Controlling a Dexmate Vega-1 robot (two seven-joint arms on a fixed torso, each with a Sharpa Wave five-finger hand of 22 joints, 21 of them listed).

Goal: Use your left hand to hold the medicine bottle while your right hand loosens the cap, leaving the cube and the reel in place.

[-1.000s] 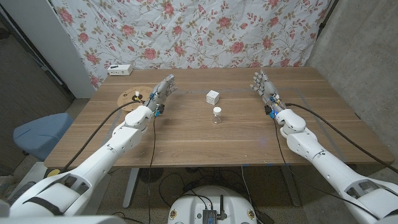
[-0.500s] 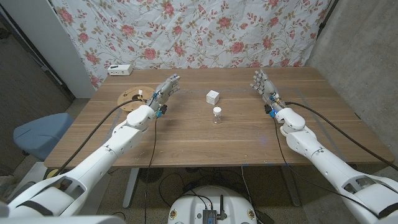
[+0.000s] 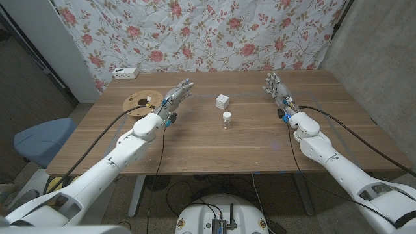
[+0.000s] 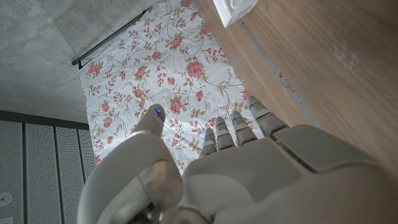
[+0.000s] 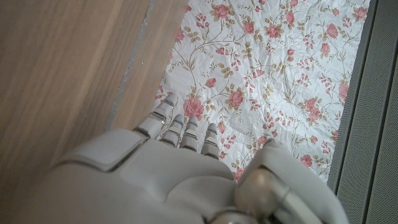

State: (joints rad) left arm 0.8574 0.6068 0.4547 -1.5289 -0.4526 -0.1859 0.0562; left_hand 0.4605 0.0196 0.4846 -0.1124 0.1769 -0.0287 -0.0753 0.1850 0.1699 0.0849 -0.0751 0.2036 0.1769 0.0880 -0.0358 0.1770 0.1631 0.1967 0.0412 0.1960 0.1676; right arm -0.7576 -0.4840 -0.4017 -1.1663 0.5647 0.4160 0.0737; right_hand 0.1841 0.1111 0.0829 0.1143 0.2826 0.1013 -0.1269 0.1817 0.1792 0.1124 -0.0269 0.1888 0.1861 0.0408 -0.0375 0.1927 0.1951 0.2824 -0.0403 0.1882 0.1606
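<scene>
Grey fingers, left: the left hand has its fingers stretched out and a little apart, holding nothing, reaching toward the middle of the table; in the left wrist view the same hand shows its palm with the fingertips against the flowered cloth.
Right fingers: the right hand has its fingers extended and slightly apart, holding nothing; it does not touch the table.
Medicine bottle: the medicine bottle stands upright near the table's middle, white cap on, between the two hands and apart from both.
Cube: the white cube sits just behind the bottle, not touching it.
Reel: the wooden reel lies flat on the table's left side, just beside the left hand.
Table: wooden table, brown.
Behind: a flowered cloth hangs at the back; a small white box rests at the far left corner.
</scene>
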